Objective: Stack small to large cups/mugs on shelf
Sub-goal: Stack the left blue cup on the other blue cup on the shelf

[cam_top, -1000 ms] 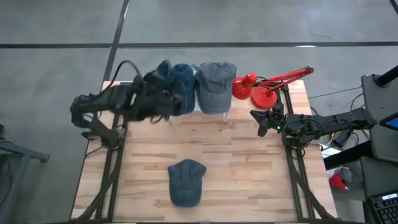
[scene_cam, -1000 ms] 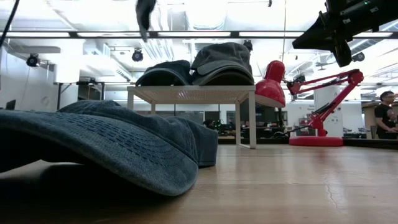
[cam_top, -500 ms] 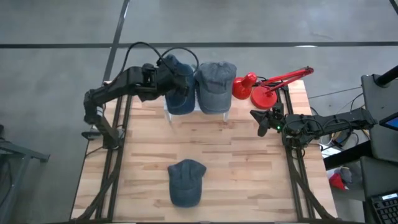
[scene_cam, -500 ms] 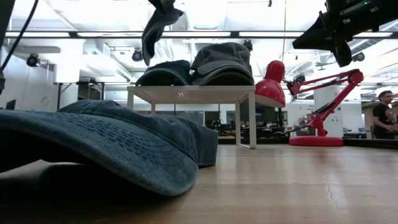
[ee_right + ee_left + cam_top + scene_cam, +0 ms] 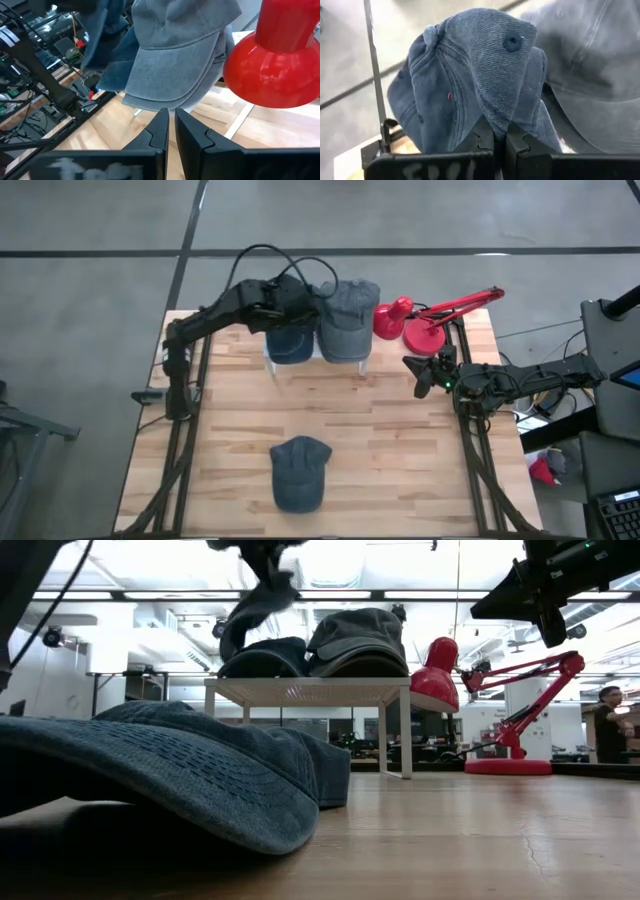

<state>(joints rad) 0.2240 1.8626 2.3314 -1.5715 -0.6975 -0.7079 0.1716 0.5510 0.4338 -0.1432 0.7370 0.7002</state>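
Observation:
My left gripper (image 5: 296, 298) hangs over the left half of the white shelf (image 5: 310, 690), shut on a blue denim cap (image 5: 252, 612). On the shelf, a dark blue stack of caps (image 5: 265, 658) sits on the left and a grey stack (image 5: 348, 315) on the right. One more denim cap (image 5: 300, 472) lies crown up on the table's near middle. My right gripper (image 5: 422, 378) waits shut at the table's right edge, near the red lamp. My left gripper (image 5: 500, 142) pinches a bunched fold of the denim cap's crown (image 5: 501, 117) between its two fingers, coming from above. The cap hangs slack below the fingers, lifted clear of the table. Whether its lower end (image 5: 230, 640) touches the dark stack, I cannot tell.
A red desk lamp (image 5: 420, 320) stands at the far right corner, its shade (image 5: 280, 60) close beside the grey stack. Bare wooden planks (image 5: 380, 440) lie between the shelf and the near cap. A person (image 5: 608, 725) stands far off in the room.
My left arm has swung from the table's left side toward the shelf, carrying the denim cap. The cap now hangs lower, just over the dark blue stack.

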